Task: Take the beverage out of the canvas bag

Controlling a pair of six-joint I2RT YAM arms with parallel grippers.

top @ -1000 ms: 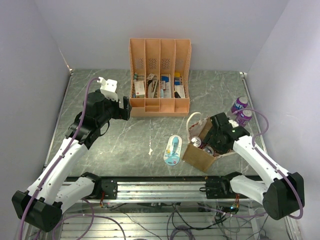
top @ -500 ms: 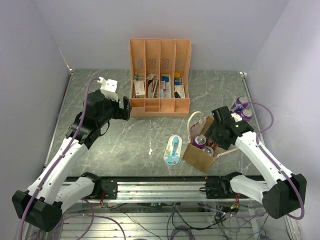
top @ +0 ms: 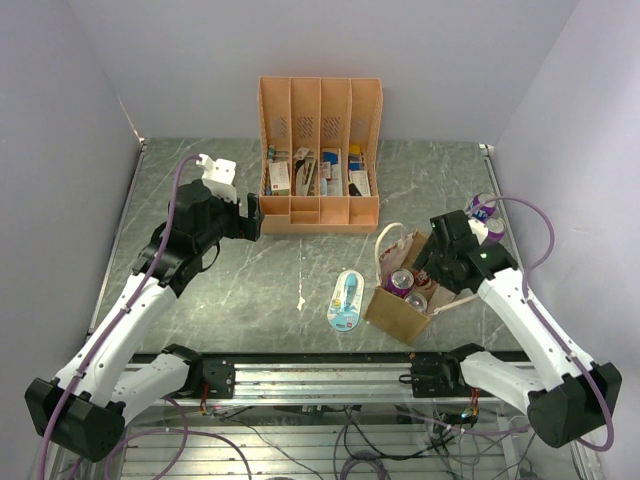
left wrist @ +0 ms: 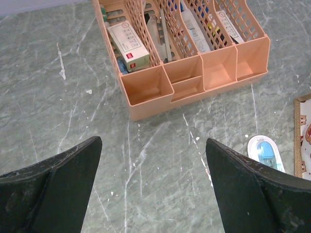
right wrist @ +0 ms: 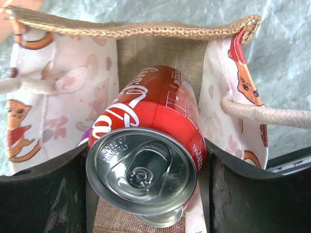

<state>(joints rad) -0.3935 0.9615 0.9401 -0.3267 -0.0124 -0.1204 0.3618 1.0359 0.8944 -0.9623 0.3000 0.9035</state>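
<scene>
Between bag (right wrist: 63,73) walls, right hand (right wrist: 146,191) clasps can (right wrist: 150,111).

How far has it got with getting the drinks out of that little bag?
Done so far, seemingly: two purple cans stand on the table outside the canvas bag. In hand: the right gripper is shut on a red Coca-Cola can at the bag's mouth, not yet clear of it. Left: lift it out and set it down; another can top shows beneath. The left gripper hangs open, uninvolved.
</scene>
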